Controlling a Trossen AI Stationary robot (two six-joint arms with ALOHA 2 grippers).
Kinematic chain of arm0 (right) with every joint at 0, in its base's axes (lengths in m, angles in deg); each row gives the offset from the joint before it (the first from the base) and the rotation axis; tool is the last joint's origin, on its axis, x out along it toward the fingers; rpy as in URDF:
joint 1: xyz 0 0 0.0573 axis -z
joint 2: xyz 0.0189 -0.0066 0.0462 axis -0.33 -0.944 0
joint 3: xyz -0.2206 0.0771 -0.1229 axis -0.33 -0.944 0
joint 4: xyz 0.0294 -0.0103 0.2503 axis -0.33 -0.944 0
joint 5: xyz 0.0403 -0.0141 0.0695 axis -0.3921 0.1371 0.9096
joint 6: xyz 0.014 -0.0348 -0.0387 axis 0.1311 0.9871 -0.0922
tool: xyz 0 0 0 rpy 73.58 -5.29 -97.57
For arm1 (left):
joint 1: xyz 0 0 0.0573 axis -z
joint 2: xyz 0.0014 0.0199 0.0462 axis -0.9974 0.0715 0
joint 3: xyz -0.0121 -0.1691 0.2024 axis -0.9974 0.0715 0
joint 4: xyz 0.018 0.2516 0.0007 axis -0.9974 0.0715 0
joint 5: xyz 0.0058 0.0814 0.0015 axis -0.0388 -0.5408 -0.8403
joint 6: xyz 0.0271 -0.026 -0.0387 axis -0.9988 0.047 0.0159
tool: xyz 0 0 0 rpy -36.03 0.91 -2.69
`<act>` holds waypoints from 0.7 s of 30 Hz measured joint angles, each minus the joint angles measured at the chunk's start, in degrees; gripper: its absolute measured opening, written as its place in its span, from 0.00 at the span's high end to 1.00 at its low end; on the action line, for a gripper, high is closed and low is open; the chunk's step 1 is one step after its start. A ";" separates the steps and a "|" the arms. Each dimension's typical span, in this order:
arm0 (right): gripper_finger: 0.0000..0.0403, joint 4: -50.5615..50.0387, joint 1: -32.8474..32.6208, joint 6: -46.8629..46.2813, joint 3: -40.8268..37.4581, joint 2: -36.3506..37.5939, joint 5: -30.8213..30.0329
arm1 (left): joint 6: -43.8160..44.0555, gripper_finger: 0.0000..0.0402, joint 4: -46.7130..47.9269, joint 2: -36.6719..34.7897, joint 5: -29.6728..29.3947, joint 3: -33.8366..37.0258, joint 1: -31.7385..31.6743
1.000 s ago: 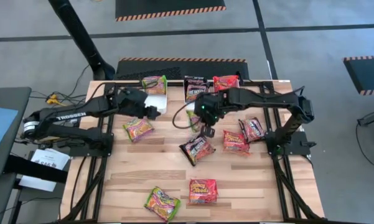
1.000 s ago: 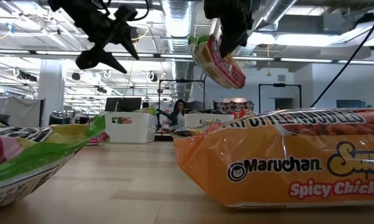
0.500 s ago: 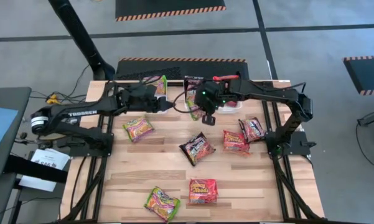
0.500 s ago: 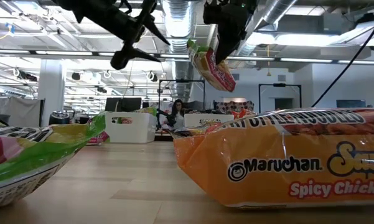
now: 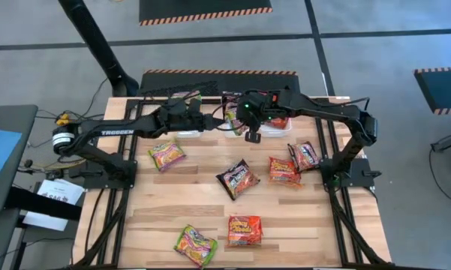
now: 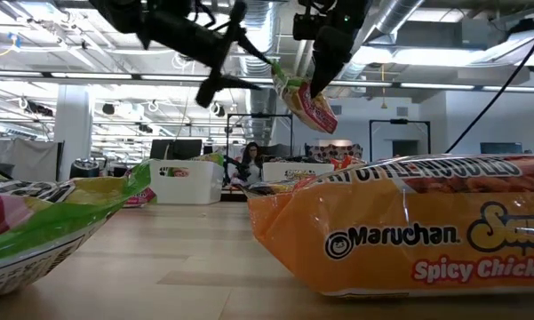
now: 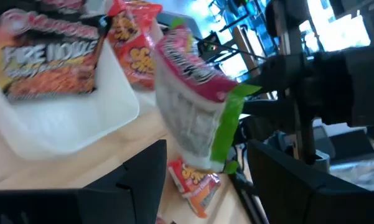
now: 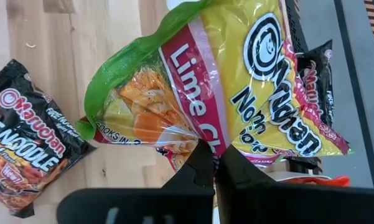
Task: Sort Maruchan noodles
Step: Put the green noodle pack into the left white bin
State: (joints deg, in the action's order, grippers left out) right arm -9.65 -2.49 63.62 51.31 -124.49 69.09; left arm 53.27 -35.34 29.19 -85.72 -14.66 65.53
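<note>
From above, the right gripper (image 5: 249, 126) hovers near the far edge of the wooden table (image 5: 172, 202), its fingers pinched on a green-edged lime packet (image 5: 233, 124) that hangs beneath it. The left gripper (image 5: 207, 122) reaches in from the other side, fingers half open and empty, just beside the packet. Behind them stand white tubs (image 5: 186, 124) at the far edge, one holding a red-orange packet (image 5: 273, 100). A black packet (image 5: 237, 178), two red-orange ones (image 5: 283, 170) and others lie loose on the boards nearer the camera.

At table height, the lime packet (image 6: 302, 96) dangles tilted from the right gripper (image 6: 323, 82), its long axis running downward and well clear of the tabletop. The left gripper (image 6: 240, 71) points straight at it from the side, almost touching. A Spicy Chicken packet (image 6: 409, 236) fills the foreground.

From the left wrist, the packet (image 7: 196, 106) hangs directly ahead between that arm's two open fingers (image 7: 143, 180), green edge to one side, with a Fire Noodle packet (image 7: 46, 59) resting in a white tub (image 7: 68, 127) beyond.

From the right wrist, the closed fingers (image 8: 199, 174) grip the lime packet (image 8: 205, 87) at its lower seam.

The left arm looks the nearer to receive it, judging by how squarely the packet sits in its open jaws.
</note>
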 joint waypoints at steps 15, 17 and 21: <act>0.98 -3.84 0.26 -1.62 -0.02 -0.04 -2.68 | -5.34 0.48 6.79 12.84 1.99 -14.08 -0.05; 0.98 -4.83 0.25 -2.87 -0.02 -0.04 -2.62 | -4.84 0.48 9.10 12.84 2.55 -14.18 -0.40; 0.98 -7.24 0.33 -3.53 -0.04 -0.04 -2.56 | -5.85 0.48 13.53 12.79 1.05 -14.24 -0.78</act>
State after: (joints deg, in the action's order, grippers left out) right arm -16.88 -2.15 60.08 51.27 -124.53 66.53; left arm 47.41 -21.81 41.97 -84.66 -28.90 64.75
